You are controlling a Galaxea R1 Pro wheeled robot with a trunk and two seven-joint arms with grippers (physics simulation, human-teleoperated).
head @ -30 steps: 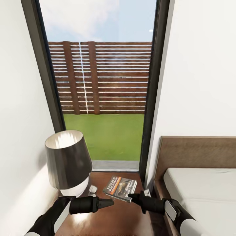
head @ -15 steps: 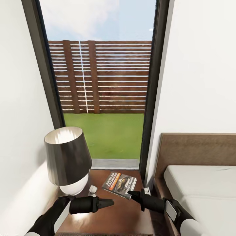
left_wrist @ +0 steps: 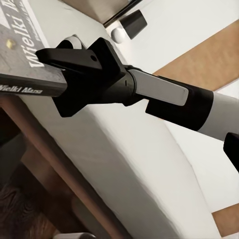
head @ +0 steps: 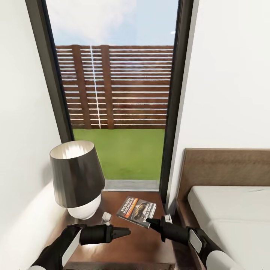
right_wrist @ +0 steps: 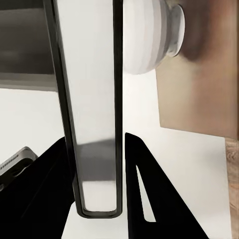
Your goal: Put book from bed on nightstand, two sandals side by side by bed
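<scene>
head view, left to right: a white wall runs down the left side, and beside it a lamp point(head: 77, 179) with a dark shade and a white rounded base stands on the far left part of the nightstand point(head: 131, 245), a dark brown glossy top. just right of the lamp base sits a small white object point(head: 106, 216), too small to identify. the left gripper point(head: 125, 231) hovers over the near part of the nightstand, pointing right, its two fingers pressed together into a point with nothing between them. behind the nightstand a tall dark-framed window point(head: 116, 93) shows a slatted wooden fence, grass and sky. the book point(head: 136, 212) lies on the far right part of the nightstand, its dark cover with white lettering and an orange stripe facing up. the right gripper point(head: 150, 222) pinches the book's near right corner, and the left wrist view shows its black fingers point(left_wrist: 74, 59) clamped over and under the cover edge. in the right wrist view the book point(right_wrist: 92, 114) runs edge-on between the two dark fingers. right of the nightstand stands the bed point(head: 232, 217), with its brown headboard against the white wall and its light grey mattress.
</scene>
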